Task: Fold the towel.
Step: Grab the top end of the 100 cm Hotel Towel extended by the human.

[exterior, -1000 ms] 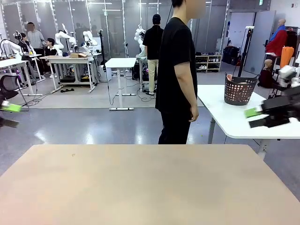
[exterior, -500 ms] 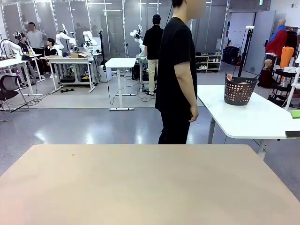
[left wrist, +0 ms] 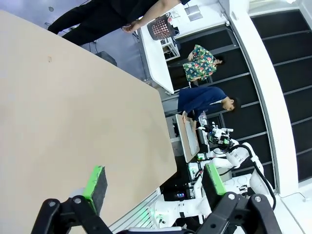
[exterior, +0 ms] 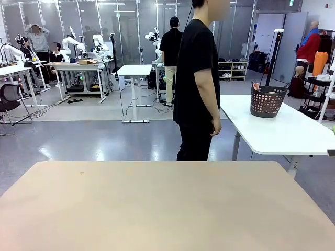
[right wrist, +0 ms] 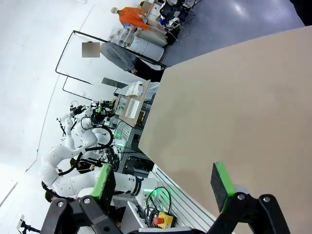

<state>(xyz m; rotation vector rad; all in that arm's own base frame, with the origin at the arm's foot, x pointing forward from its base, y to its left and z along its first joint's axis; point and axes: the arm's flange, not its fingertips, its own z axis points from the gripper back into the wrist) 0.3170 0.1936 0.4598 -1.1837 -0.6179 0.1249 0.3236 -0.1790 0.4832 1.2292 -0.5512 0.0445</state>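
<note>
Drawn back to the sides since a second ago, left claw (left wrist: 153, 178) and right claw (right wrist: 162, 180) gape wide and empty; folding not begun, towel (exterior: 256, 86) apparently the pink bit in the basket (exterior: 268, 103) on far tabletop (exterior: 272, 133).

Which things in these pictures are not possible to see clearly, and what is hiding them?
1. Front view: a small pink bit of the towel peeks over the rim of the basket. The basket's wall hides the rest, so its size and folds cannot be told.
2. Left wrist view: the basket is too small to show what it holds.
3. Front view: the far arm of the person is hidden by the body.
</note>
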